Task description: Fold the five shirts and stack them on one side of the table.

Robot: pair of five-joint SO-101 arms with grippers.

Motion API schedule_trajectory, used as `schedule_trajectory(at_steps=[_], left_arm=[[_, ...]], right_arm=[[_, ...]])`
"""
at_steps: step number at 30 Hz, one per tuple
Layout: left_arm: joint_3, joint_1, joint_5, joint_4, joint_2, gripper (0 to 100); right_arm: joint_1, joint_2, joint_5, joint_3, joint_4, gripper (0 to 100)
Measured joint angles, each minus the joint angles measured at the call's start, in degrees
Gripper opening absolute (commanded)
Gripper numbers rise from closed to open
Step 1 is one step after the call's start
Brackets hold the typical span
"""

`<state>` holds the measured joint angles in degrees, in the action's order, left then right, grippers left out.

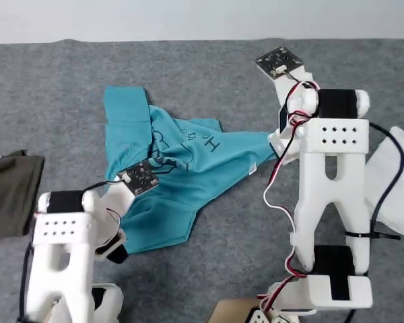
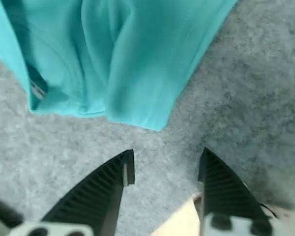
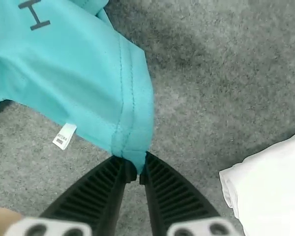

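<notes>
Your right gripper point(image 3: 135, 169) clamps the teal shirt point(image 1: 168, 182) by a hem corner, with a white tag point(image 3: 64, 136) just beside. Your left gripper point(image 2: 167, 157) hangs part open over the grey felt point(image 1: 242, 229), near the teal shirt's edge. Dark lettering point(image 1: 188, 145) crosses the chest. A white garment point(image 1: 398, 182) lies past the pinched corner, and an olive shirt point(image 1: 10, 195) lies on the opposite side.

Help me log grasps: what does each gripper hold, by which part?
Right gripper pinches the teal fabric shirt by its hemmed edge; left gripper, open, holds nothing.
</notes>
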<state>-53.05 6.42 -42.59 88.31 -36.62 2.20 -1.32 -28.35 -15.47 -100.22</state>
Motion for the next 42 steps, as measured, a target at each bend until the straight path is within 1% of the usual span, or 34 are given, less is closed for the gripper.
schedule_trajectory(at_steps=[6,19,21,23,27,33,38,42], left_arm=[[-0.1,0.0,-0.1,-7.6,8.4,22],[-0.1,0.0,-1.4,-14.6,25.7,22],[0.6,0.0,-1.4,-14.7,28.1,22],[1.8,0.0,-0.9,-14.6,30.2,20],[4.5,0.0,0.8,-14.2,34.4,13],[8.4,-0.2,1.0,-12.7,39.0,1],[9.5,-0.4,1.0,-12.5,39.9,0],[12.7,-0.4,1.7,-8.6,40.1,0]], right_arm=[[0.0,0.0,0.0,0.0,0.0,1.0],[0.0,0.0,0.0,0.0,0.0,1.0],[0.0,0.0,0.0,0.0,0.0,1.0],[0.0,0.0,0.0,0.0,0.0,1.0],[0.0,0.0,0.0,0.0,0.0,1.0],[0.0,0.0,0.0,0.0,0.0,1.0],[0.0,-0.4,0.0,0.0,0.0,1.0],[-0.2,-2.1,0.0,0.0,0.0,1.0]])
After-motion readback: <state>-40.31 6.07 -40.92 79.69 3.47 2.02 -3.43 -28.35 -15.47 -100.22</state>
